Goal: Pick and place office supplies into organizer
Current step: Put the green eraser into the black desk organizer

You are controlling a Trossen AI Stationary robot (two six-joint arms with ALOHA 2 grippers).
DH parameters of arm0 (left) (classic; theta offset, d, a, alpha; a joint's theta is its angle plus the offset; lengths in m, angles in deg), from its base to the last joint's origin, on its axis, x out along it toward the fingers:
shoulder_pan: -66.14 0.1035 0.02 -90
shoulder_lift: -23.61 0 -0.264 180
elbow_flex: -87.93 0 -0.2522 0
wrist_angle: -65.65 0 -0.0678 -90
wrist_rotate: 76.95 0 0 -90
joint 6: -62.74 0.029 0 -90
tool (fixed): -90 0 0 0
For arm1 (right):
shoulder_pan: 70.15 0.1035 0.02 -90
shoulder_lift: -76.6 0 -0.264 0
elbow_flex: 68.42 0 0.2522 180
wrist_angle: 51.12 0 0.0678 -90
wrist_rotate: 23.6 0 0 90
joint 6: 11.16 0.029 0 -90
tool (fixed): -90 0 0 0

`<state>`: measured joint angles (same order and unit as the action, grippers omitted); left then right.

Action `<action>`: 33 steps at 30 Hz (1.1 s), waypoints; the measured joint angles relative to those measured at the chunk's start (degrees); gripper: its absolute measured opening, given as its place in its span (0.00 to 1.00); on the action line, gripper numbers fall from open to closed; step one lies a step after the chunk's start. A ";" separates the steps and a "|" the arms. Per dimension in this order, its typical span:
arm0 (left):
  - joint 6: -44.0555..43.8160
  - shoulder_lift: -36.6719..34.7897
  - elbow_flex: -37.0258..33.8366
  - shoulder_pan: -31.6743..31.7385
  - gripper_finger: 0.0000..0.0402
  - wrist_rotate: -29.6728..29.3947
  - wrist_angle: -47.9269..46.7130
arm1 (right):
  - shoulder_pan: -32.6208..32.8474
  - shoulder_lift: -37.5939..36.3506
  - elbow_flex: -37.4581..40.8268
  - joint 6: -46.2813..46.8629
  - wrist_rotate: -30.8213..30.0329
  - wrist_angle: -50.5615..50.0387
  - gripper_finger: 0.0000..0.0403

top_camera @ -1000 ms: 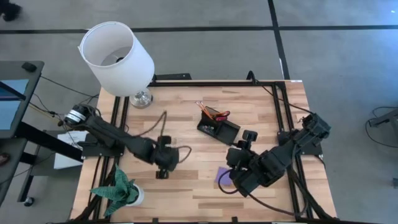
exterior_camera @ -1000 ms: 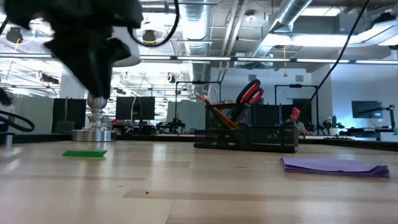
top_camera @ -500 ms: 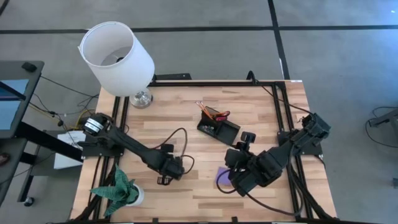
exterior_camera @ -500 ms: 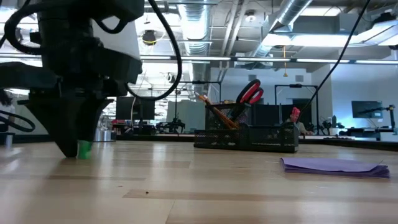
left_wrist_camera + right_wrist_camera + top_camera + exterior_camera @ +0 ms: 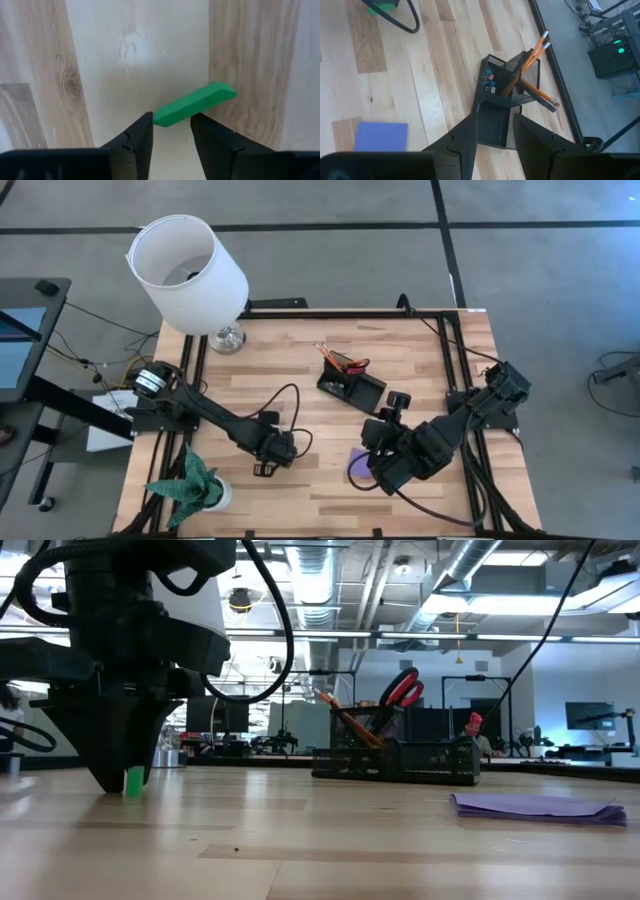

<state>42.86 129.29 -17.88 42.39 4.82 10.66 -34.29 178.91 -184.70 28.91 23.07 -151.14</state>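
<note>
The tiny green piece [image 5: 192,105] lies on the wooden table with one end between the fingers of my left gripper [image 5: 171,131], which points straight down near the table's left middle [image 5: 262,468]. In the low view only a narrow green sliver [image 5: 133,781] shows under it. My right gripper [image 5: 494,131] hangs open above the purple note pad [image 5: 357,463] and holds nothing. The black organizer [image 5: 350,385] stands mid-table with red-handled scissors [image 5: 403,690] and orange pencils [image 5: 535,50] upright in its taller back section. My left gripper has one end of the green piece between its two open fingers, which come from above, pointing down, and lie across the bar. The other end [image 5: 222,91] sticks out sideways past the fingers. The piece still sits at table level.
A white lamp [image 5: 190,275] stands on its metal base [image 5: 228,338] at the far left corner. A green paper plant [image 5: 190,485] sits at the near left corner. A black cable loops by the left wrist [image 5: 285,405]. Bare wood lies between the organizer and the left gripper.
My left arm stretched out and its gripper came down onto the green piece, then held almost still. The piece, seen flat and wide on the table a second ago in the low view, now shows only as a narrow sliver under the gripper. The right arm kept still.
</note>
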 joint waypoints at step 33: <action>10.43 0.63 4.97 -1.46 0.31 -4.33 -2.29 | -0.33 0.00 0.00 -1.53 0.02 -0.02 0.30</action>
<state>53.29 129.93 -12.92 40.92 0.49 8.37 -34.62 178.91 -184.70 27.38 23.09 -151.15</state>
